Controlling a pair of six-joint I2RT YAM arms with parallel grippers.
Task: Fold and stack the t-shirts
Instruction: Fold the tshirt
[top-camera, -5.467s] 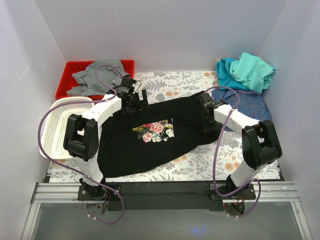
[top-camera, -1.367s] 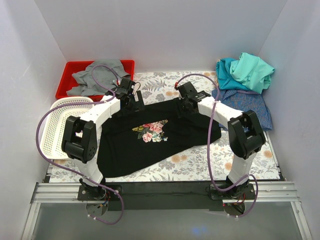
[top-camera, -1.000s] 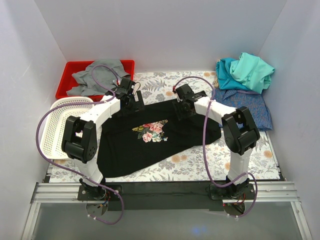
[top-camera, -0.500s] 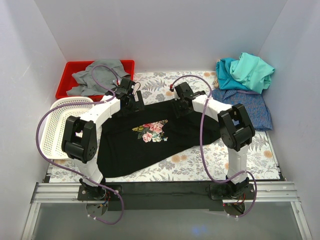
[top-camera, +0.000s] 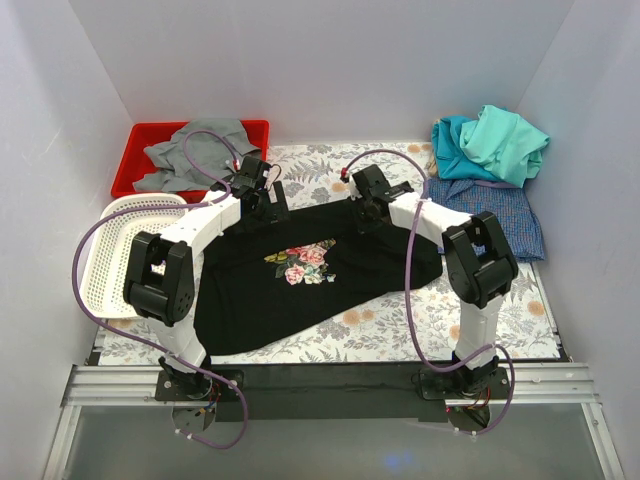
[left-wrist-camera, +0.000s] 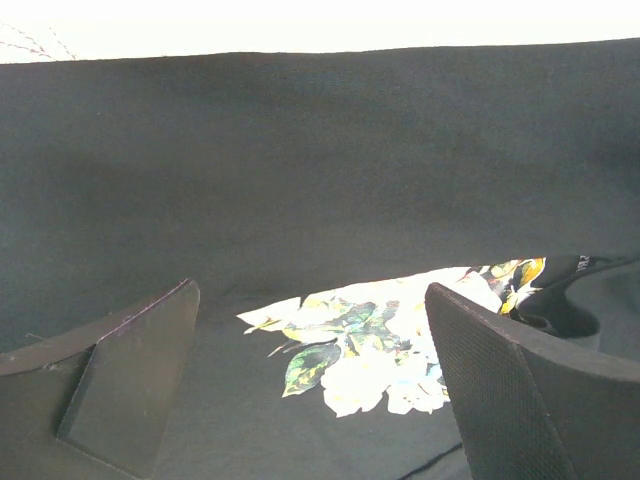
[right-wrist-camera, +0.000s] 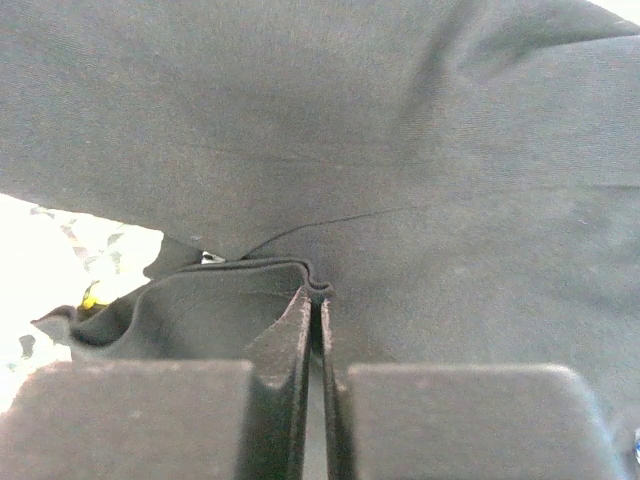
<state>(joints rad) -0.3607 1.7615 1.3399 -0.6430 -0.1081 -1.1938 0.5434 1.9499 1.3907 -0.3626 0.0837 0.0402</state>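
Observation:
The black t-shirt (top-camera: 290, 295) with a rose print (top-camera: 305, 263) lies spread across the middle of the table. My left gripper (top-camera: 263, 207) hovers over its far left edge, open, both fingers (left-wrist-camera: 130, 390) wide apart above the black cloth (left-wrist-camera: 320, 180) and the print (left-wrist-camera: 390, 345). At the shirt's far edge, right of centre, my right gripper (top-camera: 366, 214) is shut on a raised fold of the black cloth (right-wrist-camera: 318, 292). The teal t-shirt (top-camera: 452, 150), the mint-green one (top-camera: 508, 140) and the blue-checked one (top-camera: 495, 215) are piled at the back right.
A red bin (top-camera: 150, 135) holding a grey cloth (top-camera: 195, 150) stands at the back left. In front of it is a white mesh basket (top-camera: 112, 255). A floral cloth (top-camera: 400, 330) covers the table. White walls close in three sides.
My right arm slid left along the shirt's far edge, and its jaws have just closed on a fold of black cloth. The left arm has stayed put, open.

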